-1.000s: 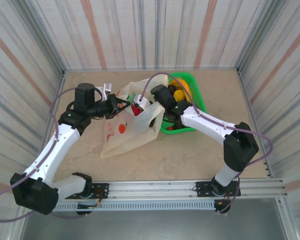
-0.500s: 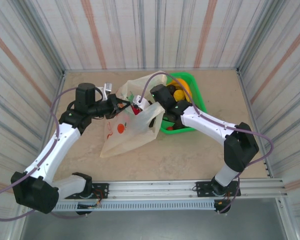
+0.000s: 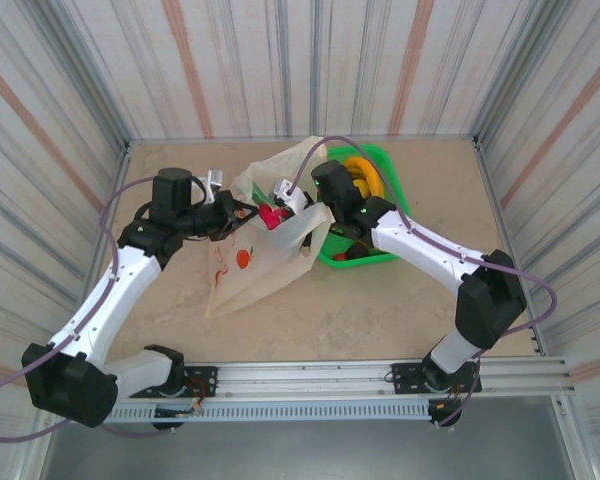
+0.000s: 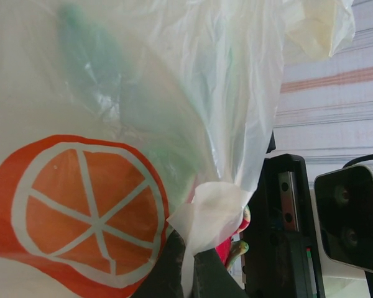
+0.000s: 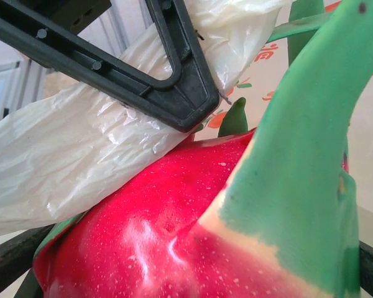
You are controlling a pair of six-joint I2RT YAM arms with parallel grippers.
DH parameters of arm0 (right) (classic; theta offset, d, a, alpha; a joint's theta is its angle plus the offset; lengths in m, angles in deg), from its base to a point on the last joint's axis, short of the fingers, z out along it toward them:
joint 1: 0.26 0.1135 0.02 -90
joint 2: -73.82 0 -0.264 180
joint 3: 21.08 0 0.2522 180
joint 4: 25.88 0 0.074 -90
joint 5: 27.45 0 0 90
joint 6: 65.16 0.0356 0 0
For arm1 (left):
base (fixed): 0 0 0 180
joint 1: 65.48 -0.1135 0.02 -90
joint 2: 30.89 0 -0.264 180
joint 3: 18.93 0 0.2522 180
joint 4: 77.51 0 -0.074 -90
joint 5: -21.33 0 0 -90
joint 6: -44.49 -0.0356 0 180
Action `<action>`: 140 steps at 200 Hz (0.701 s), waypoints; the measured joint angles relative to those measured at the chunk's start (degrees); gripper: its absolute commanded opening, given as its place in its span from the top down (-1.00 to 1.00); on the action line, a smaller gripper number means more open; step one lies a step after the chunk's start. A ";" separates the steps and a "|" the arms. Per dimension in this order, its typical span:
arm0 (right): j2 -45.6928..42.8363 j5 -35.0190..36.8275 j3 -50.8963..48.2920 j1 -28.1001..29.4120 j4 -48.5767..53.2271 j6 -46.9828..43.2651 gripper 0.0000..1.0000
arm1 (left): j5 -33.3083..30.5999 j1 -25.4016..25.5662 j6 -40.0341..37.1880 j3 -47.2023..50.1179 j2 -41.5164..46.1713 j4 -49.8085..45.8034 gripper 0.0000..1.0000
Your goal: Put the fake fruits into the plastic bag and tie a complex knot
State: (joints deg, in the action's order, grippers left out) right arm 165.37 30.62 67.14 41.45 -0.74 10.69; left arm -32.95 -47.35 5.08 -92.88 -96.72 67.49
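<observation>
Top external: my left end effector (image 3: 239, 213) pinches the plastic bag (image 3: 265, 268), my right end effector (image 3: 283, 203) is open around a dragon fruit (image 5: 149, 248).

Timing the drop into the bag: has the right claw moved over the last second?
Yes. The right claw, open around the dragon fruit, slid slightly toward the back wall, judged against the green basket.

Lying across the middle of the tan table (image 3: 400, 310): cream plastic bag (image 3: 255, 265) printed with red fruit, mouth raised toward the top of the frame. Pinching its left rim: left gripper (image 3: 236, 212). Reaching in from the right, at the mouth: right gripper (image 3: 283, 203), magenta dragon fruit (image 3: 271, 216) at its tips. Just right of the bag: green basket (image 3: 398, 205) with a yellow banana (image 3: 358, 168) inside.
</observation>
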 measured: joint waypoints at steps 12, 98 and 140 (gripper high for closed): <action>-0.39 -0.59 -0.72 -0.26 -0.87 0.61 -0.98 | -0.26 0.00 -0.20 0.00 0.00 -0.17 1.00; -3.41 -2.80 -2.27 -1.68 -7.54 3.67 -0.98 | -0.87 0.00 -0.37 0.09 0.00 -1.44 1.00; -3.54 -1.03 -2.27 -2.45 -6.56 4.72 -0.98 | -0.22 0.00 0.09 0.22 0.02 -0.79 1.00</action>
State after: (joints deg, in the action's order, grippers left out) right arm 161.83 29.60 64.87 39.01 -7.30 15.41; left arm -33.16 -47.35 5.17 -92.66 -96.69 66.71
